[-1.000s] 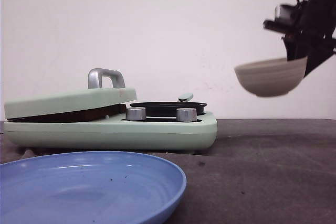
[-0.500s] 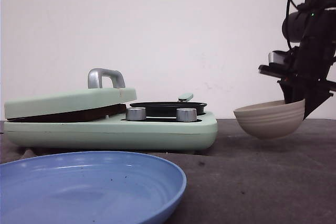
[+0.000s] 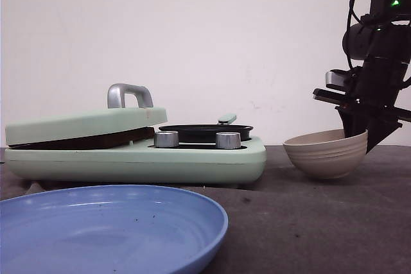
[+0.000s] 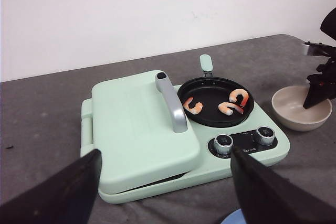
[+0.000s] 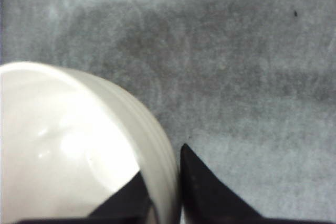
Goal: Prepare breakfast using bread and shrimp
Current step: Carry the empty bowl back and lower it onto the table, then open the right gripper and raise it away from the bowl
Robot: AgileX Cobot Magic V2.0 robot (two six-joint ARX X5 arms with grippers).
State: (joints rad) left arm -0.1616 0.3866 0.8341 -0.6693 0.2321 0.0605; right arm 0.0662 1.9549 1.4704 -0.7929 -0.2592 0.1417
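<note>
- The mint-green breakfast cooker [image 3: 135, 158] sits on the dark grey table [image 3: 308, 222] and serves as the landmark here.
- Its hinged lid [image 4: 139, 124] with a silver handle [image 4: 170, 100] lies nearly shut over the griddle half; the bread cannot be seen under it.
- On the cooker's other half sits a small black pan [image 4: 216, 101], and the shrimp [image 4: 233, 100] lie inside it: curled orange pieces, one [image 4: 192, 105] nearer the lid, the others on the pan's far side from the lid.
- Two silver knobs [image 3: 228, 140] stand on the cooker's front edge, just below the pan.
- A beige ribbed bowl [image 3: 325, 153] is beside the cooker's pan end, at the table surface and tilted slightly.
- The right claw [image 5: 168, 192] is clamped on the bowl's rim, one finger inside and one outside the wall.
- The left claw [image 4: 163, 192] hangs above the cooker's front, its fingers [image 4: 58, 192] spread wide and holding nothing.
- A blue plate [image 3: 109, 229] lies on the table in front of the cooker.
</note>
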